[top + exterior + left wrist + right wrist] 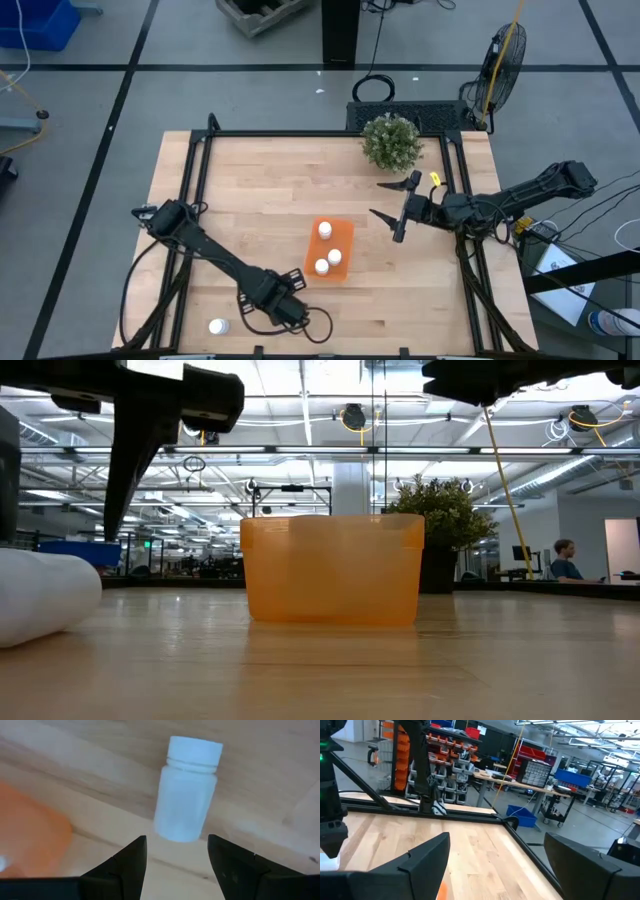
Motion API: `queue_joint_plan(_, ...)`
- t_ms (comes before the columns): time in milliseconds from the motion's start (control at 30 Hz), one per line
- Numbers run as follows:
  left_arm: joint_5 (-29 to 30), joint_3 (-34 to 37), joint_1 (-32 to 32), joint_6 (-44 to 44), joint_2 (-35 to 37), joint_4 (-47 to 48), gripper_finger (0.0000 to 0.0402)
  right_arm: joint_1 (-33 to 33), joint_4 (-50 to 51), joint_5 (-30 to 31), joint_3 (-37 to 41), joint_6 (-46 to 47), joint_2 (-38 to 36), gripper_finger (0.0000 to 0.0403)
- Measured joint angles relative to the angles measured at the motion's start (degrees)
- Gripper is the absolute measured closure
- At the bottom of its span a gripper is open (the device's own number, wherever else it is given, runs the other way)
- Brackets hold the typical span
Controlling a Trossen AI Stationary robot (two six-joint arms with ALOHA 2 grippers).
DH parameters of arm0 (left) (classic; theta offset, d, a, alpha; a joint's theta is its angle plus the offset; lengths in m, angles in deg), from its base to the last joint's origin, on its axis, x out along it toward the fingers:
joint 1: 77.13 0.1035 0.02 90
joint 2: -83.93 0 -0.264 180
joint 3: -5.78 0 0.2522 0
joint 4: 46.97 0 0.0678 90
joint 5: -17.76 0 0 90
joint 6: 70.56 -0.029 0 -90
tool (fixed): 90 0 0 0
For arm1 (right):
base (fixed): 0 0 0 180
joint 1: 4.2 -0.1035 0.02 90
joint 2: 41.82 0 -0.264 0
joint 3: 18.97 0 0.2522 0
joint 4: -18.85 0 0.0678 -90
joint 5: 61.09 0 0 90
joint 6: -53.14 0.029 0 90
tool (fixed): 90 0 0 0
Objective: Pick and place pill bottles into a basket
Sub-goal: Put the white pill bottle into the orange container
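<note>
Already three pill bottles (325, 229) stand inside the basket (344, 228), the orange tray near the middle of the table (260, 170); their white caps show from above, one toward the far end and two close together at the near end. Another bottle (218, 326) stands upright near the front left corner of the table, well apart from the tray. The left gripper (287, 310) is low over the front edge, just short of the tray's near end. Its wrist camera looks down on a fifth bottle (186, 790) lying on the wood just ahead of the fingertips (134, 851); the jaws are partly spread and empty, the bottle not yet between them. The right gripper (397, 207) waits above the table between the tray and the green plant (391, 141), fingers wide apart, holding nothing. By this count the job looks a little past halfway: three are in, two remain on the table, and the nearer one seems next.
</note>
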Motion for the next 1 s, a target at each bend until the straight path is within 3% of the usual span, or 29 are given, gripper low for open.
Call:
queue_joint_plan(333, -1.74, 1.38, 0.38, -2.09, 0.02, -3.49, 0.0186, 0.0, 0.34, 0.0, 0.0, 0.05, 0.0, 0.009)
queue_joint_plan(500, -5.48, 3.84, 0.58, -3.02, 0.02, -5.6, 0.0186, 0.0, 2.03, 0.0, 0.0, 1.72, 0.0, 0.009)
queue_joint_plan(1000, -5.89, 9.28, 1.57, -4.98, 0.02, -13.88, 0.0186, 0.0, 2.43, 0.0, 0.0, 2.38, 0.02, 0.009)
